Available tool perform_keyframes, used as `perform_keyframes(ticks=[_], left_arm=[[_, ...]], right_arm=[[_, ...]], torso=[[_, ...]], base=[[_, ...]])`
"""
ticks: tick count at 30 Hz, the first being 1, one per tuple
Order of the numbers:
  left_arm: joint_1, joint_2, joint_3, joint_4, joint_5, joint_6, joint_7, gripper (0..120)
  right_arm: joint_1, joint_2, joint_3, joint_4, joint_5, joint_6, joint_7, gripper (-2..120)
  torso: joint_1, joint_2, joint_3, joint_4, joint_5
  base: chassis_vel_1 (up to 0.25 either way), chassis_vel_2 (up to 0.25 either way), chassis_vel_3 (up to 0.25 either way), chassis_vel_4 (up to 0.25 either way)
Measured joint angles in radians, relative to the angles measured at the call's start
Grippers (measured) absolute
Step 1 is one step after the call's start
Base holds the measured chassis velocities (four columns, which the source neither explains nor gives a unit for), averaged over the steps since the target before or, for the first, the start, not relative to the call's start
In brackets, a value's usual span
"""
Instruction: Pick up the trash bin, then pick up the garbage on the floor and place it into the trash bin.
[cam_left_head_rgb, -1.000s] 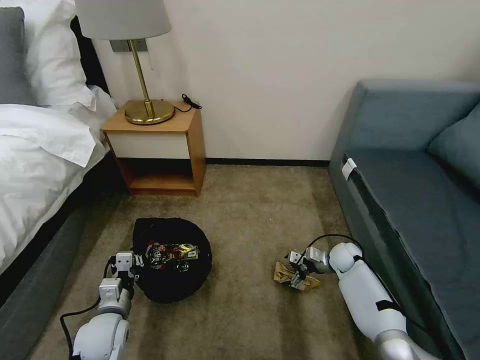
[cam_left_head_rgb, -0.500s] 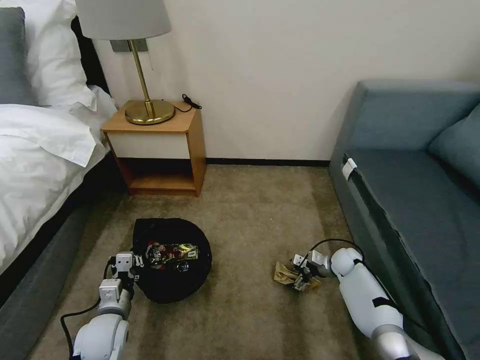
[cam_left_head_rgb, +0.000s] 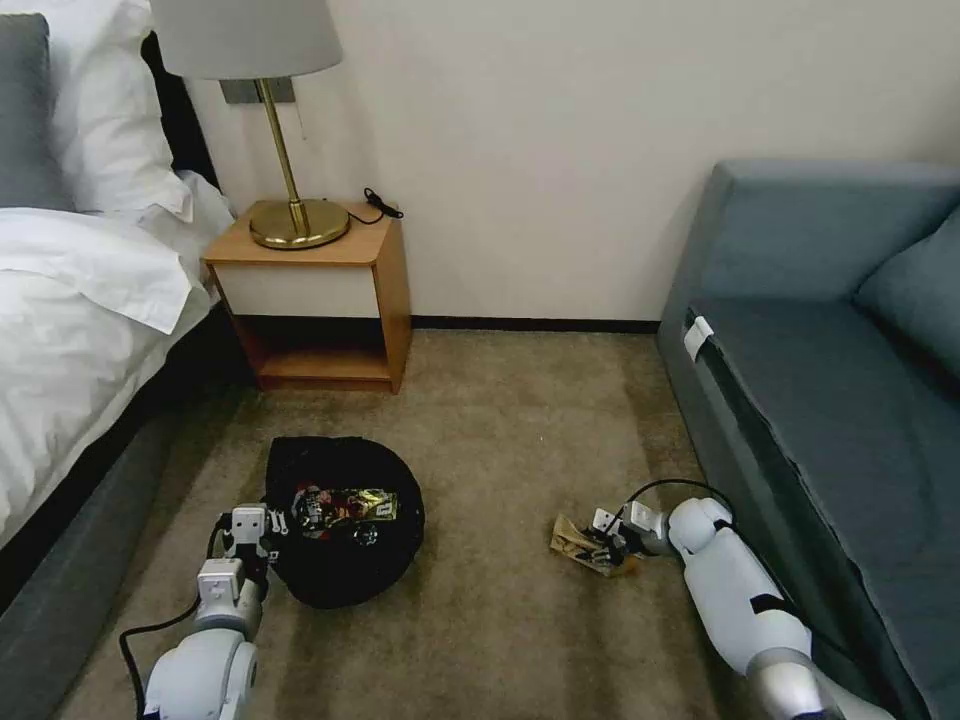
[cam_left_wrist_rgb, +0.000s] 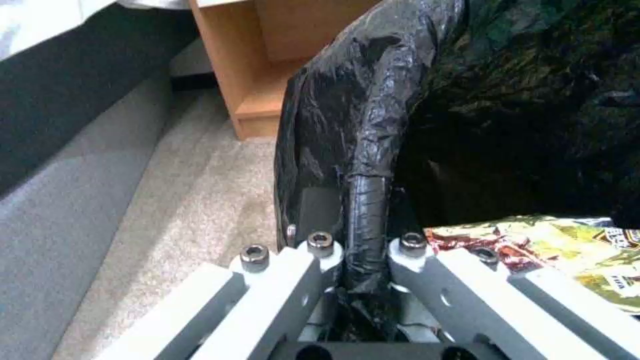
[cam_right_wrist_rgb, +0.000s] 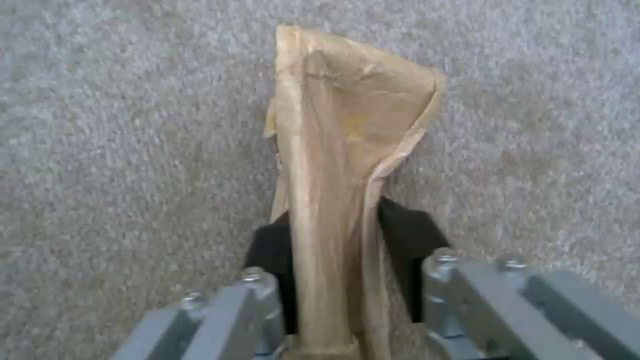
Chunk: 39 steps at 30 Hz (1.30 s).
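tan wrapper between closing pads at floor level; bin held at the rim

item 1. right pincer (cam_right_wrist_rgb: 333, 295): low at the carpet (cam_left_head_rgb: 500, 420), pads closing on the tan wrapper (cam_right_wrist_rgb: 347, 150), which stands up narrow between them and fans out beyond the tips. handling note: judged a thin, springy fold; lift straight up before swinging across, keep the pinch firm, and release only once well over the bin mouth, since a light wrapper may flutter wide.

item 2. left pincer (cam_left_wrist_rgb: 363, 250): clamped on the near rim of the trash bin (cam_left_head_rgb: 345, 520), one pad outside, one inside the black bag (cam_left_wrist_rgb: 347, 115). keep the bin level and steady to receive.

item 3. inside the bin, just beyond the left pincer: a gold-brown snack wrapper (cam_left_wrist_rgb: 567, 250).

item 4. writing: print on the snack wrapper, too small to read; tan wrapper shows none.
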Motion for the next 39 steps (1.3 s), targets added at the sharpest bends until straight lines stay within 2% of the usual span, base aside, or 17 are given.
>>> perform_keyframes(ticks=[2,3,8,9,13,14,16,18,19,22,24,26,28,29,32,36,39], left_arm=[[0.002,0.003,-0.005,-0.007,0.000,0.002,0.001,1],[0.002,0.003,-0.005,-0.007,0.000,0.002,0.001,1],[0.003,0.014,-0.019,-0.014,-0.007,0.006,0.002,1],[0.003,0.014,-0.019,-0.014,-0.007,0.006,0.002,1],[0.002,0.015,-0.019,-0.015,-0.007,0.007,0.003,1],[0.002,0.015,-0.019,-0.015,-0.007,0.007,0.003,1],[0.000,0.014,-0.017,-0.015,-0.007,0.008,0.003,1],[-0.002,0.014,-0.013,-0.014,-0.007,0.008,0.003,1],[-0.002,0.014,-0.013,-0.014,-0.007,0.008,0.003,1],[-0.002,0.012,-0.011,-0.012,-0.006,0.008,0.003,1],[-0.002,0.012,-0.011,-0.011,-0.006,0.008,0.003,1],[0.001,0.013,-0.011,-0.011,-0.006,0.008,0.002,1],[0.004,0.015,-0.013,-0.013,-0.007,0.008,0.002,1],[0.004,0.015,-0.013,-0.013,-0.007,0.008,0.002,1],[0.010,0.017,-0.017,-0.020,-0.015,0.004,0.001,1],[0.010,0.016,-0.019,-0.021,-0.019,0.000,0.001,1],[0.005,0.013,-0.020,-0.021,-0.020,0.000,0.000,1]], right_arm=[[-0.002,0.000,0.000,0.008,0.007,0.000,-0.015,20],[-0.002,0.000,0.000,0.008,0.007,0.000,-0.015,20],[-0.003,-0.008,-0.002,0.044,0.057,0.005,-0.034,0],[-0.003,-0.008,-0.002,0.044,0.057,0.005,-0.034,0],[-0.005,-0.010,-0.049,0.090,0.322,0.007,0.059,0],[-0.005,-0.010,-0.049,0.090,0.322,0.007,0.059,0],[-0.011,-0.010,-0.107,0.124,0.490,0.002,0.125,0],[-0.029,-0.009,-0.172,0.189,0.685,-0.033,0.186,0],[-0.029,-0.009,-0.172,0.189,0.685,-0.033,0.186,0],[-0.059,-0.004,-0.255,0.298,0.887,-0.105,0.241,0],[-0.062,-0.002,-0.270,0.319,0.928,-0.116,0.244,0],[-0.069,0.005,-0.337,0.403,1.136,-0.136,0.235,0],[-0.077,0.008,-0.378,0.454,1.246,-0.146,0.215,0],[-0.077,0.008,-0.378,0.454,1.246,-0.146,0.215,0],[-0.104,0.012,-0.472,0.578,1.452,-0.206,0.197,0],[-0.125,0.026,-0.534,0.631,1.545,-0.253,0.218,0],[-0.133,0.050,-0.558,0.628,1.541,-0.257,0.225,0]], torso=[[0.000,0.000,0.000,0.0000,0.0000],[0.000,0.000,0.000,0.0000,0.0000],[0.000,0.000,0.000,0.0000,0.0000],[0.000,0.000,0.000,0.0000,0.0000],[0.000,0.000,0.000,0.0000,-0.0001],[0.000,0.000,0.000,0.0000,-0.0001],[0.000,0.000,0.000,0.0000,-0.0002],[0.000,0.000,0.000,0.0001,-0.0001],[0.000,0.000,0.000,0.0001,-0.0001],[0.000,0.000,0.000,-0.0001,-0.0002],[0.000,0.000,0.000,-0.0001,0.0000],[0.000,0.000,0.000,0.0001,-0.0004],[0.000,0.000,0.000,0.0002,-0.0003],[0.000,0.000,0.000,0.0002,-0.0003],[0.000,0.000,0.000,0.0001,-0.0004],[0.000,0.000,0.000,0.0000,-0.0004],[0.000,0.000,0.000,0.0000,-0.0006]], base=[[0.000,0.000,0.000,0.000],[0.000,0.000,0.000,0.000],[0.000,0.000,0.000,0.000],[0.000,0.000,0.000,0.000],[0.000,0.000,0.000,0.000],[0.000,0.000,0.000,0.000],[0.000,0.000,0.000,0.000],[0.000,0.000,0.000,0.000],[0.000,0.000,0.000,0.000],[0.000,0.000,0.000,0.000],[0.000,0.000,0.000,0.000],[0.000,0.000,0.000,0.000],[0.000,0.000,0.000,0.000],[0.000,0.000,0.000,0.000],[0.000,0.000,0.000,0.000],[0.000,0.000,0.000,0.000],[0.000,0.000,0.000,0.000]])
